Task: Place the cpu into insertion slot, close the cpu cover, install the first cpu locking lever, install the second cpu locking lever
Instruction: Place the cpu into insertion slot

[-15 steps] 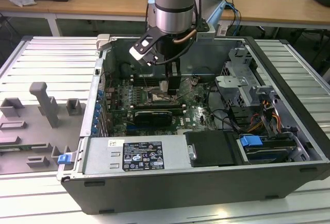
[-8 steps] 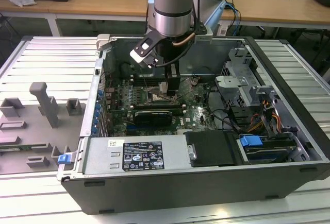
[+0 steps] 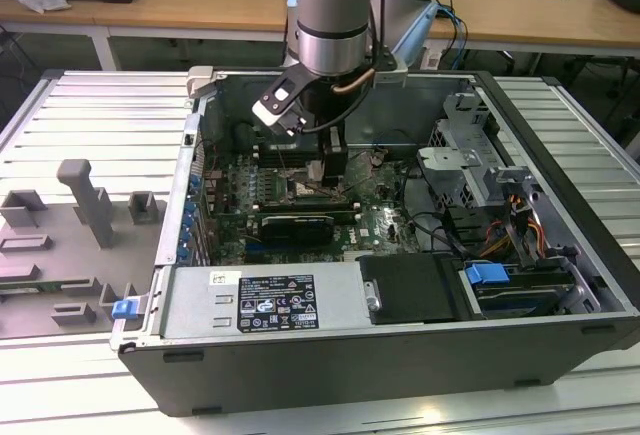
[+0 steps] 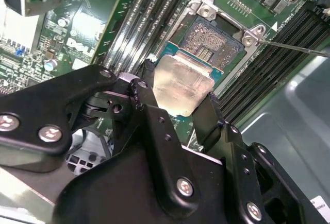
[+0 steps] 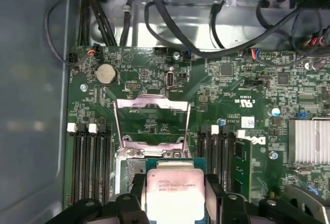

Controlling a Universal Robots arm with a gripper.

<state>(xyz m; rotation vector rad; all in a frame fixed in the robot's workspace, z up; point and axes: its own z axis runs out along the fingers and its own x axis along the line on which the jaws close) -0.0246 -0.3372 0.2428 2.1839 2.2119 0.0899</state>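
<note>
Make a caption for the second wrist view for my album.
Gripper holding the cpu over the insertion slot on the green motherboard.

cpu (image 5: 175, 193) top dull silver metal; tool (image 4: 179, 86) matt black; cpu cover (image 5: 152, 102) shiny metal

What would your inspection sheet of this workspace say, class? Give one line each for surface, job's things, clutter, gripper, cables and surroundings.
Surface: ribbed metal table carrying an open computer case.
Job's things: cpu held over the insertion slot; cpu cover raised open.
Clutter: grey fixture blocks on the table at the exterior view's left.
Gripper: gripper shut on the cpu.
Cables: black cables looping past the motherboard's edge.
Surroundings: wooden desks behind.
</note>
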